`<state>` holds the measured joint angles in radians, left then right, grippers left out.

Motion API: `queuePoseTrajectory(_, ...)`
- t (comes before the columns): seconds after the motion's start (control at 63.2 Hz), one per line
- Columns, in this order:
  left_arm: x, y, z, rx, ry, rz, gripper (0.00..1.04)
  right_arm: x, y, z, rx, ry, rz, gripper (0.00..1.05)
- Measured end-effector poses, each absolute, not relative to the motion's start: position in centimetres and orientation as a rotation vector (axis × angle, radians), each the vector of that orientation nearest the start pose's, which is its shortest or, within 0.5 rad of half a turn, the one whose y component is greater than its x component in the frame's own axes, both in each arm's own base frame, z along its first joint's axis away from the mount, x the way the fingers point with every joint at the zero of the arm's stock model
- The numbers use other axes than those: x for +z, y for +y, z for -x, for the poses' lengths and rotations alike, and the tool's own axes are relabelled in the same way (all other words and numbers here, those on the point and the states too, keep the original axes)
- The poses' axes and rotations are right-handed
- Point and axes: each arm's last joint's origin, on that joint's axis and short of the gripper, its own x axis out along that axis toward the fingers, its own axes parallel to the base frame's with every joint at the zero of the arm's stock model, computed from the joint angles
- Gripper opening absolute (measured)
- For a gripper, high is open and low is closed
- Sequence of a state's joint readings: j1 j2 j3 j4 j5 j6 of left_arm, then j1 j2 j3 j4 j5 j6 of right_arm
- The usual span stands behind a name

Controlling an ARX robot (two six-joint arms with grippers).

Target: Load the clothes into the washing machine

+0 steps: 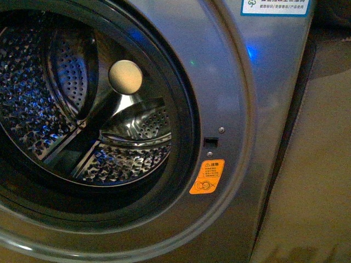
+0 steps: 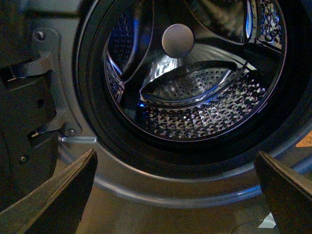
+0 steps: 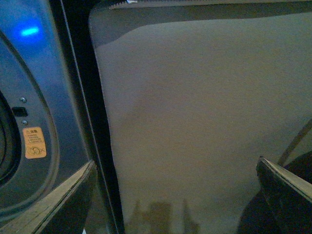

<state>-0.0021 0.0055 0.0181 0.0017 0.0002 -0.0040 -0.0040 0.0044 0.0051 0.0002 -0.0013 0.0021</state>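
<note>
The grey washing machine (image 1: 236, 109) fills the front view with its round port wide open. Inside are the perforated steel drum (image 1: 33, 104) and a cream round knob (image 1: 125, 76). An orange warning sticker (image 1: 207, 176) sits beside the port rim. My left gripper (image 2: 175, 195) is open just below the port, facing the drum (image 2: 204, 102), with nothing between its fingers. My right gripper (image 3: 175, 195) is open too, facing a plain beige panel to the machine's right. The clothes are out of view in all frames, and the drum shows no cloth.
A beige flat surface (image 3: 204, 117) stands right of the machine, split from it by a dark gap (image 3: 87, 112). The door hinge bracket (image 2: 41, 83) is on the port's left side. A blue light (image 3: 29, 31) glows on the machine's front.
</note>
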Motion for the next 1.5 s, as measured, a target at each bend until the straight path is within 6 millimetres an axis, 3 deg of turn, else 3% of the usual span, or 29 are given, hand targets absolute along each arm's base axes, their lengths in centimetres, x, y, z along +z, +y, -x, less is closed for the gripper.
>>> queuePoseTrajectory(0.759, 16.9, 0.0, -9.7, -0.002, -0.014, 0.004, 0.98, 16.5, 0.0, -9.8, -0.003, -0.001, -0.002, 0.97)
queuePoseTrajectory(0.902, 16.9, 0.0, -9.7, -0.002, -0.014, 0.004, 0.98, 17.8, -0.6, -10.2, 0.282, -0.112, 0.016, 0.97)
queuePoseTrajectory(1.028, 16.9, 0.0, -9.7, -0.002, -0.015, 0.004, 0.98, 18.9, -2.0, -10.9, 0.343, -0.128, 0.006, 0.97)
queuePoseTrajectory(1.218, 16.9, 0.0, -9.7, -0.002, -0.015, 0.004, 0.98, 23.2, -6.3, -12.8, 0.241, -0.213, 0.03, 0.97)
queuePoseTrajectory(1.297, 16.9, 0.0, -9.7, -0.002, -0.015, 0.004, 0.98, 24.8, -10.1, -14.7, 0.14, -0.173, 0.008, 0.97)
queuePoseTrajectory(1.424, 16.9, 0.0, -9.7, -0.002, -0.015, 0.004, 0.98, 24.1, -16.5, -17.6, 0.003, 0.04, -0.087, 0.97)
queuePoseTrajectory(1.503, 16.9, 0.0, -9.7, -0.002, -0.015, 0.004, 0.98, 22.7, -21.3, -19.2, -0.079, 0.207, -0.124, 0.97)
